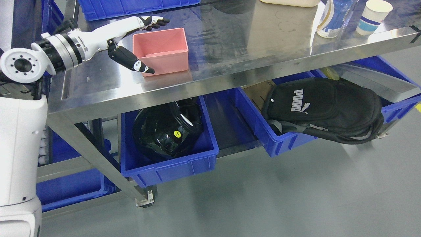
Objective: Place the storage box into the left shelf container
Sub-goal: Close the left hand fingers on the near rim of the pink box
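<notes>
**Head view: left hand brackets the pink box before a grasp**

Head view shows the pink box upright and empty on the steel table, near its left end. The left hand comes in from the box's left with its fingers spread: the long fingers reach past the far rim, and the thumb lies along the near left corner. The spread puts the box's left wall between them, which looks like the set-up for a pinch on that wall; whether any pad touches yet I cannot tell, and nothing is clamped.

Below the box, on the lower shelf, sits the left bin, open-topped but largely filled by a black helmet. That leaves little free room, so the box would probably have to rest on or beside the helmet. To the box's lower right, a second bin holds a black bag. The right hand is out of sight.
</notes>
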You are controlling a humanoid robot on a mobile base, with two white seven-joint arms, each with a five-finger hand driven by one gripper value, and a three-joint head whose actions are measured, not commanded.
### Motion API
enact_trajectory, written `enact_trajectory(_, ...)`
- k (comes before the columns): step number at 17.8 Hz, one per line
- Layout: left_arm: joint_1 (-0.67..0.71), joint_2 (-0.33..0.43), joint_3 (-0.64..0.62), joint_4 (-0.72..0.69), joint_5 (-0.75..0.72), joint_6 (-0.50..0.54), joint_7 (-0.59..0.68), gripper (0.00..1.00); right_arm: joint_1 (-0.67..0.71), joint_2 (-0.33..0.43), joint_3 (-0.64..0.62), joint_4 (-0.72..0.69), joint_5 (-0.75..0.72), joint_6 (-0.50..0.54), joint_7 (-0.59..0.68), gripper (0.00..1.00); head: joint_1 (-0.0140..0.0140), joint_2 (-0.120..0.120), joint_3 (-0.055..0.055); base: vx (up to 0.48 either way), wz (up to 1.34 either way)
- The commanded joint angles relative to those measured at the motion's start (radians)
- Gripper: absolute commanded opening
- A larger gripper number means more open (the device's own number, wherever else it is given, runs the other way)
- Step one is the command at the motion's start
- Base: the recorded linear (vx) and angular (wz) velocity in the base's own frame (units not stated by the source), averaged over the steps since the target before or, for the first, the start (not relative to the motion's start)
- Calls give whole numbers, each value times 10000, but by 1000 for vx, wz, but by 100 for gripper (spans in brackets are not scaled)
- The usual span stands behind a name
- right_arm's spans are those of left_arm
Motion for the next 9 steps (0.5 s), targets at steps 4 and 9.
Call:
enact_trajectory(4, -366, -1253, -879, 1580, -1906, 8, -204, 99, 261, -174, 0, -175, -31, 0, 1761, 100, 0, 0, 0, -15, 0)
enact_trajectory(9, -458, -1638, -880, 2011, -1906, 375, -373, 89, 261, -174, 0, -175, -31, 0, 1761, 100, 0, 0, 0, -2, 0)
